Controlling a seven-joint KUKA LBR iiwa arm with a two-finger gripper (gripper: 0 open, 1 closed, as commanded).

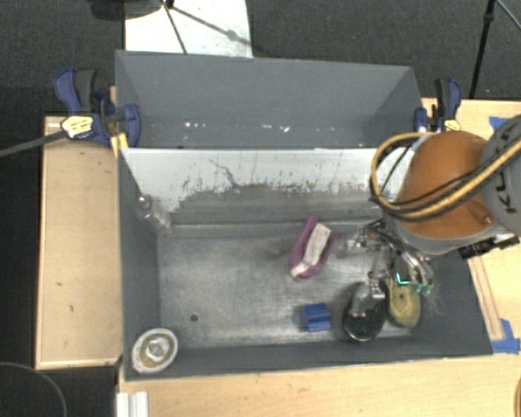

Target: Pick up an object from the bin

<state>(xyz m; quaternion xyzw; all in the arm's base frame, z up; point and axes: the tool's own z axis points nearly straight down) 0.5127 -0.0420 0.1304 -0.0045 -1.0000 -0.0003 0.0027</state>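
My gripper point(387, 272) hangs low over the front right part of the bin. Directly under it lie a black rounded thing point(362, 321) and, touching its right side, an olive-yellow roundish thing point(406, 307). A small blue block point(313, 318) sits on the floor just left of the black thing. Farther back and to the left, a purple and white oblong thing point(311, 248) lies tilted near the middle of the bin.
A clear round ring-shaped thing point(154, 350) rests in the front left corner. The arm with its orange cover and cables reaches in over the right rim. The bin's back wall rises steeply behind the purple thing.
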